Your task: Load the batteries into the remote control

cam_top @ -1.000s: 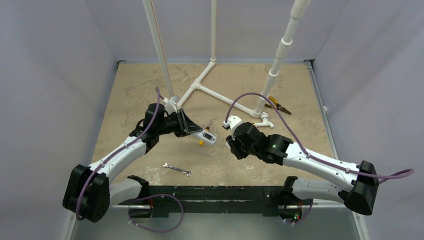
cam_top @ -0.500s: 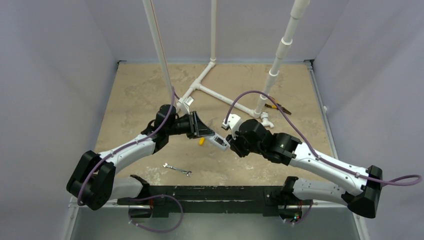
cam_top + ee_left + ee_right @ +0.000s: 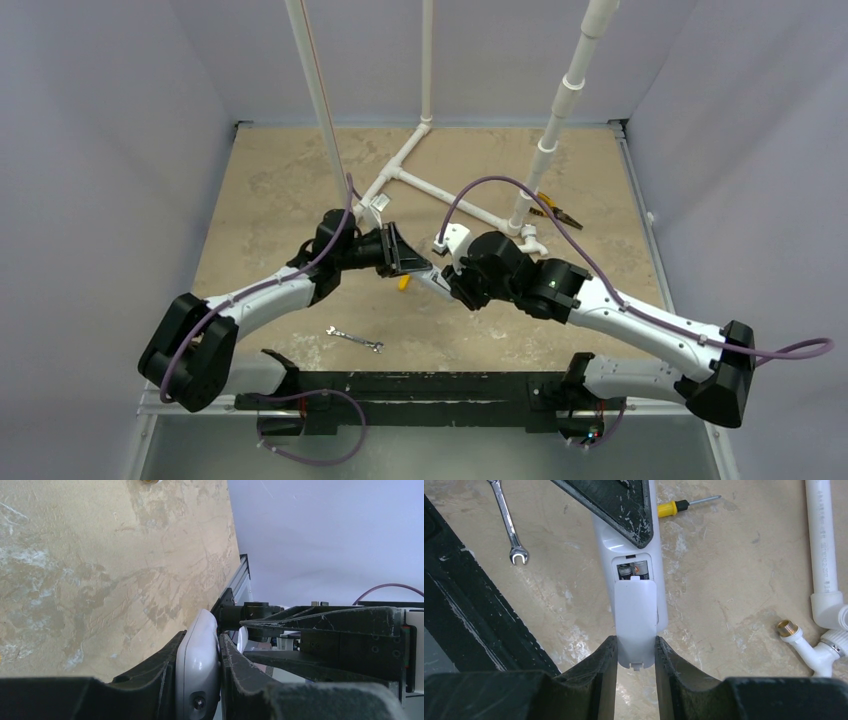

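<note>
Fingers [image 3: 165, 675] of left gripper [image 3: 201, 642] clamped on the remote control [image 3: 605, 550], which hangs in the air above the table [image 3: 260, 190] between the two arms. Right gripper [image 3: 635, 647] pinches the battery cover [image 3: 636, 615] by its edges, with the cover not yet seated on the remote's back. Two batteries [image 3: 634, 570] show in the gap above it. Judged step: closing the compartment. Next move likely calls for a straight slide along the back until the cover latches.
</note>
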